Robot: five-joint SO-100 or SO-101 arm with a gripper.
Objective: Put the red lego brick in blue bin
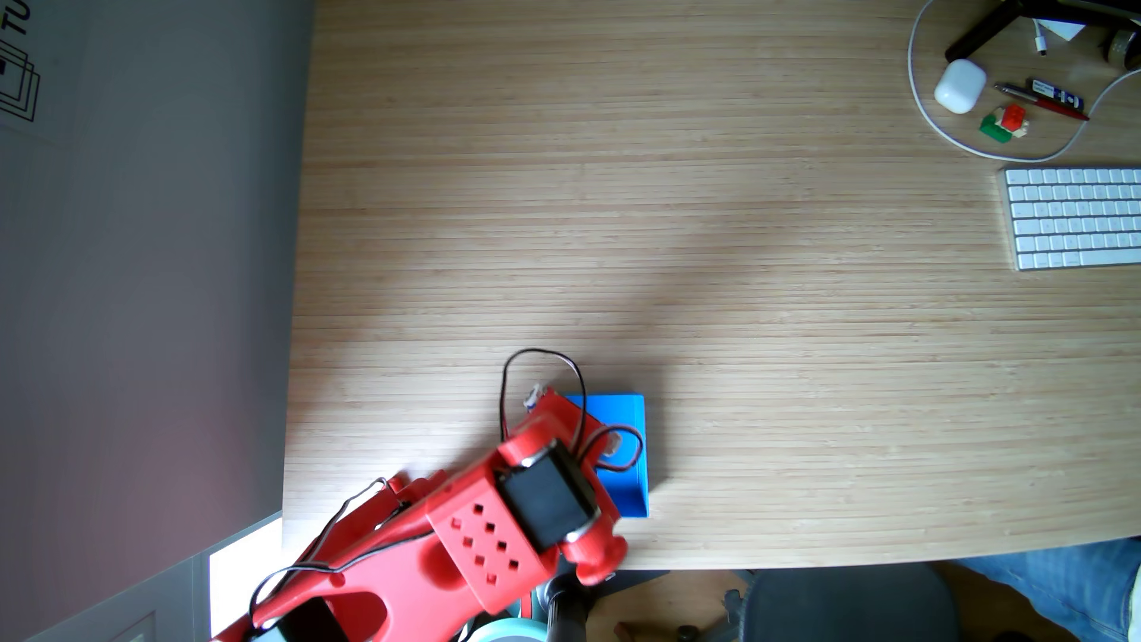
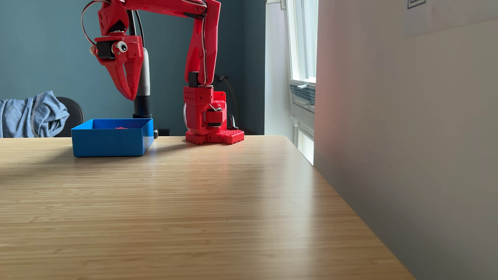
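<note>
- Bamboo desk [image 2: 215,215], blue bin [image 2: 107,142] near its edge.
- Red lego brick [image 2: 121,128] probably inside: light, rigid, pinch its long sides.
- Gripper [image 2: 130,97] above bin, fingers together, holding nothing.

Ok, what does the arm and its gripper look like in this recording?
The arm is bright red printed plastic with black servo blocks and thin black and white cables looping along it. The gripper has two tapered red fingers dotted with small holes, plus a googly eye stuck by its servo. Its perforated red base sits on the wooden table.
</note>
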